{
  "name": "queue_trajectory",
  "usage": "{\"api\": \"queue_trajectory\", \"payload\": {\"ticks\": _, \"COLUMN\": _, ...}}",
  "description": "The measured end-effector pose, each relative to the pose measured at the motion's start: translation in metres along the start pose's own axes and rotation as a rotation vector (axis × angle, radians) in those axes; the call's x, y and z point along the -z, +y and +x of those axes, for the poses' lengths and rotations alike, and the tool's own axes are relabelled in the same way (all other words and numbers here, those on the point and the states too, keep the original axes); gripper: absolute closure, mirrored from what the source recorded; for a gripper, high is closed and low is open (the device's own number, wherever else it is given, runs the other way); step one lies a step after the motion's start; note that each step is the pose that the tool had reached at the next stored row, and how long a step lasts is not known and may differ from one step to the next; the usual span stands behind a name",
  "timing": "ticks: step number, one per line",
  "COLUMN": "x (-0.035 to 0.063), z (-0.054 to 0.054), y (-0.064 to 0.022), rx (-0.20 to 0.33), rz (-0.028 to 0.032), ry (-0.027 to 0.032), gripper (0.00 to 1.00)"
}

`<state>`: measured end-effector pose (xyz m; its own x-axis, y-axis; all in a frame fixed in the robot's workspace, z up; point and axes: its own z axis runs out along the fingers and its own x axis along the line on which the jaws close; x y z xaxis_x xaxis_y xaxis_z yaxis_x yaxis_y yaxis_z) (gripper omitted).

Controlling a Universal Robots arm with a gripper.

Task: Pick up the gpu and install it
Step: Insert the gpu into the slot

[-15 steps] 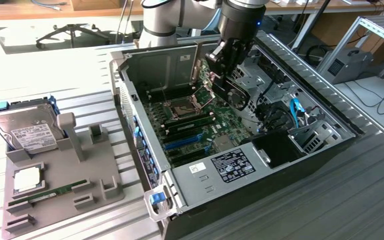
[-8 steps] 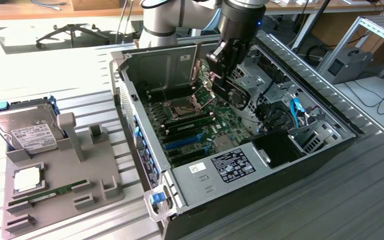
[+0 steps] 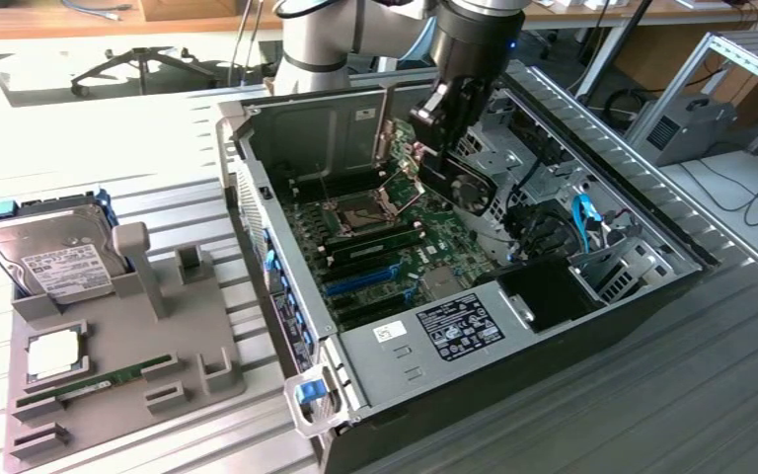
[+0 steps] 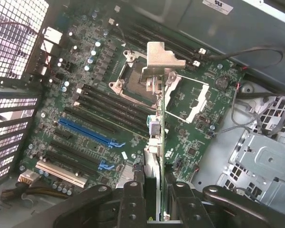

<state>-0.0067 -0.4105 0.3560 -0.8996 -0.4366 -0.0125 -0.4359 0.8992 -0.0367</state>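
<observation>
Now the fingers point(image 4: 133, 202) are closed on the gpu point(image 3: 469, 192), which I hold above the motherboard point(image 4: 192, 140) inside the case point(image 3: 327, 128). Its long axis runs outward from them, bracket end farthest (not yet seated in the blue slot point(image 4: 88, 132)).

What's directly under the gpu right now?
The gpu hangs over the motherboard inside the open case. The CPU socket and blue slot show beside it. The strip beneath its edge is covered.
</observation>
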Motion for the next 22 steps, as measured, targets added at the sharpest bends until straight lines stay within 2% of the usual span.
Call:
{"api": "queue_trajectory", "payload": {"ticks": 3, "x": 0.0000, "z": 0.0000, "y": 0.0000, "rx": 0.019, "rz": 0.0004, "ry": -0.0003, "gripper": 0.74}}
{"api": "queue_trajectory", "payload": {"ticks": 6, "x": -0.0002, "z": 0.0000, "y": 0.0000, "rx": 0.092, "rz": 0.0025, "ry": -0.0016, "gripper": 0.74}}
{"api": "queue_trajectory", "payload": {"ticks": 8, "x": -0.0002, "z": 0.0000, "y": 0.0000, "rx": 0.106, "rz": 0.0029, "ry": -0.0018, "gripper": 0.74}}
{"api": "queue_trajectory", "payload": {"ticks": 10, "x": -0.0002, "z": 0.0000, "y": 0.0000, "rx": 0.174, "rz": 0.0046, "ry": -0.0031, "gripper": 0.74}}
{"api": "queue_trajectory", "payload": {"ticks": 12, "x": -0.0002, "z": 0.0000, "y": 0.0000, "rx": 0.282, "rz": 0.0084, "ry": -0.0044, "gripper": 0.74}}
{"api": "queue_trajectory", "payload": {"ticks": 15, "x": -0.0002, "z": 0.0000, "y": 0.0000, "rx": 0.316, "rz": 0.0097, "ry": -0.0048, "gripper": 0.74}}
{"api": "queue_trajectory", "payload": {"ticks": 22, "x": -0.0002, "z": 0.0000, "y": 0.0000, "rx": 0.355, "rz": 0.0108, "ry": -0.0055, "gripper": 0.74}}
